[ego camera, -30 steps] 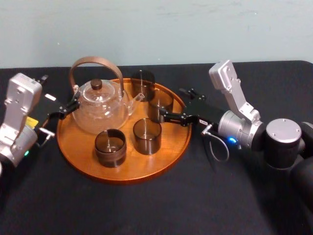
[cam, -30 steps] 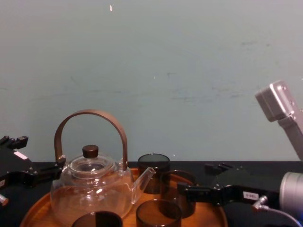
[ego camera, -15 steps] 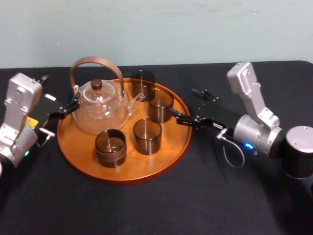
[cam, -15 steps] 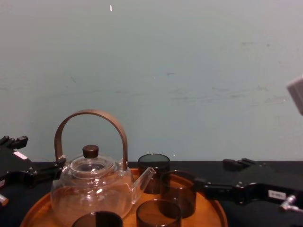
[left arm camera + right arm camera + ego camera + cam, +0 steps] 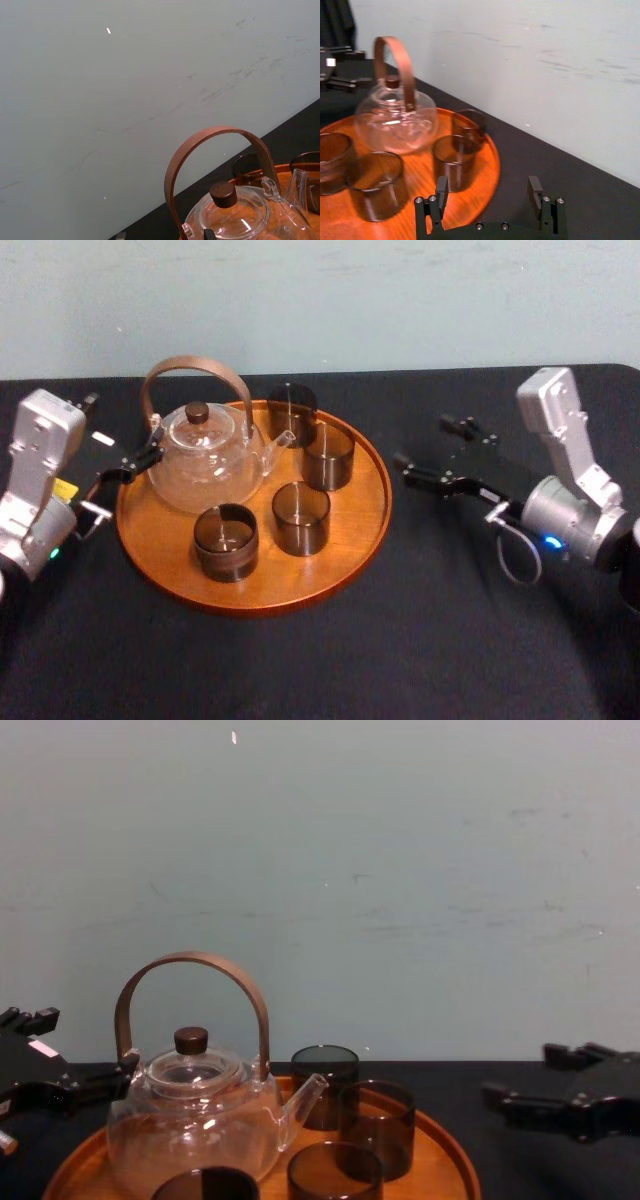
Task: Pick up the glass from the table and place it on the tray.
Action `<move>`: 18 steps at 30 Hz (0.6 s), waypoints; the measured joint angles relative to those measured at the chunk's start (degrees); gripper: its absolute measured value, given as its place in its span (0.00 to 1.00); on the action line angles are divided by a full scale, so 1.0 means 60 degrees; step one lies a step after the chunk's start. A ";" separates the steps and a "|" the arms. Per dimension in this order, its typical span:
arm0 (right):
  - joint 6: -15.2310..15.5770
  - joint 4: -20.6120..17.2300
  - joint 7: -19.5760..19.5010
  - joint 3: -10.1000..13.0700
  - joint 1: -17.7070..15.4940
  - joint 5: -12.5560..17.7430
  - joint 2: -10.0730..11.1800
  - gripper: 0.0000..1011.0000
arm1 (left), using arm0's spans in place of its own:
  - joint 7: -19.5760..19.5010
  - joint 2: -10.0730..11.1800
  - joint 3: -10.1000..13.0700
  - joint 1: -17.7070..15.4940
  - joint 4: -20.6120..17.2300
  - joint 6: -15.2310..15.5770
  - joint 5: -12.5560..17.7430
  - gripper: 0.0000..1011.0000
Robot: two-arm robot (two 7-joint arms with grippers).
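Note:
A smoky dark glass point(image 5: 328, 455) stands upright on the round orange-brown tray point(image 5: 350, 560), at its right side next to the teapot's spout. From the chest the same glass point(image 5: 376, 1128) shows inside the tray's rim point(image 5: 455, 1160). My right gripper point(image 5: 423, 443) hangs open over the black table point(image 5: 450, 620), just right of the tray and apart from the glass. The right wrist view has the open right gripper point(image 5: 488, 192) with nothing between its fingers and the glass point(image 5: 452, 160) beyond. My left gripper point(image 5: 115, 435) rests open at the tray's left edge.
A glass teapot point(image 5: 205, 455) with a brown hoop handle fills the tray's left half. Three more dark glasses stand on the tray: one at the back point(image 5: 292, 412), one in the middle point(image 5: 301, 517) and one at the front point(image 5: 226, 540). A pale wall rises behind the table.
My right gripper stood around the glass on the tray a second ago; it has since drawn back to the right, off the tray, leaving the glass standing. The left arm has not moved.

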 joint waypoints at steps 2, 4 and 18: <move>-0.0022 -0.0026 -0.0112 0.0106 -0.0069 -0.0001 0.0032 0.99 | 0.0000 0.0000 0.0000 -0.0001 0.0000 0.0000 -0.0001 1.00; -0.0063 -0.0030 -0.0269 0.0271 -0.0162 -0.0007 0.0057 0.99 | 0.0000 0.0000 0.0000 0.0000 0.0000 0.0000 -0.0001 1.00; -0.0126 0.0111 -0.0810 0.0862 -0.0394 -0.0057 0.0018 0.99 | -0.0001 0.0000 0.0000 0.0000 0.0001 0.0000 0.0000 1.00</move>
